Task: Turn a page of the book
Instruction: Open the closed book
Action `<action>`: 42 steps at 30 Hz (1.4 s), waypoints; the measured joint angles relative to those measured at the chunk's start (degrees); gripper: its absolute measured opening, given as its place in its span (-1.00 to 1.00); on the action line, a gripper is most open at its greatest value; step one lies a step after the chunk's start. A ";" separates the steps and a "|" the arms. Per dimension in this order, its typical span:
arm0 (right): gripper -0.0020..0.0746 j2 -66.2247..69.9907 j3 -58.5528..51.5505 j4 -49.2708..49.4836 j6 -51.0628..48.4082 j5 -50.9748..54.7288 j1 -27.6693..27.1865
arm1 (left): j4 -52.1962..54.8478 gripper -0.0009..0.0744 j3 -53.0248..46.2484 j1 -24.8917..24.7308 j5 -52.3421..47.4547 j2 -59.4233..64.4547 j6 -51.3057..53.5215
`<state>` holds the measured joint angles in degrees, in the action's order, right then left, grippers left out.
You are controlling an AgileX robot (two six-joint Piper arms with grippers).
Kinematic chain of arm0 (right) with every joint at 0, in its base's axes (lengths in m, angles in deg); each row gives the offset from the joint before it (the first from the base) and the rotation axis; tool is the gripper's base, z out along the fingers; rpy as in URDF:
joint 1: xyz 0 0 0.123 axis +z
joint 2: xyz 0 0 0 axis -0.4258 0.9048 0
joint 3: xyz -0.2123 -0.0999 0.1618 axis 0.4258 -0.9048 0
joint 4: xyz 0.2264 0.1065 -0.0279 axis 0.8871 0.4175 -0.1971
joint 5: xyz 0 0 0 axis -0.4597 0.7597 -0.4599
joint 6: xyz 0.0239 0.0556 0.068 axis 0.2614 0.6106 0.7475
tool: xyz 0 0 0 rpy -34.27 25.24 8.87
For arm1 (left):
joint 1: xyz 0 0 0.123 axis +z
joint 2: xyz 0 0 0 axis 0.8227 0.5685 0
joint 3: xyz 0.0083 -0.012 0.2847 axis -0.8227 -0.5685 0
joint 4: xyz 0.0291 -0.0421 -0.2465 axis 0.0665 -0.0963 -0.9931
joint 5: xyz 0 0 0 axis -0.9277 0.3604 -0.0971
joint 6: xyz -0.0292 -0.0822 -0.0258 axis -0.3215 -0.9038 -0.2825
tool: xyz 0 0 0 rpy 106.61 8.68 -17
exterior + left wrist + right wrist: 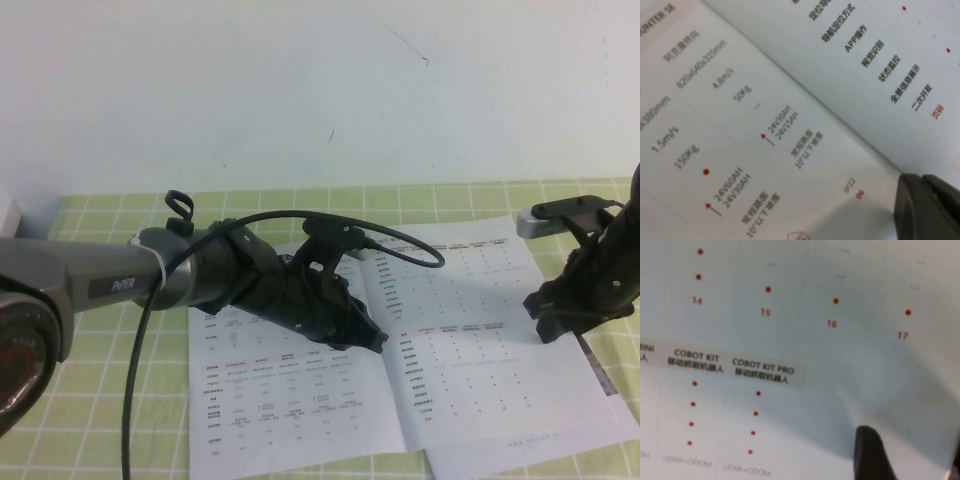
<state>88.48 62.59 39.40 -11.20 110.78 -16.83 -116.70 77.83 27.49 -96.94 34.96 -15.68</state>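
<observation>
The book (400,360) lies open and flat on the green checked tablecloth (90,400), its two printed leaves meeting at a fold near the middle of the table. The left gripper (375,340) reaches in low over the book's left leaf with its tip close to the fold, and its fingers are together. The right gripper (560,325) hangs at the outer edge of the right-hand page (480,330) with its fingers (870,455) spread apart, one dark fingertip just above the dotted tables, gripping nothing
</observation>
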 joint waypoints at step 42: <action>-0.02 -1.19 0.51 8.62 -8.90 0.93 -0.24 | 0.00 -0.99 0.00 0.00 -0.03 0.00 -0.13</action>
<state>87.29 63.11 48.01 -20.10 111.71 -17.07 -116.70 77.83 27.49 -96.97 34.96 -15.81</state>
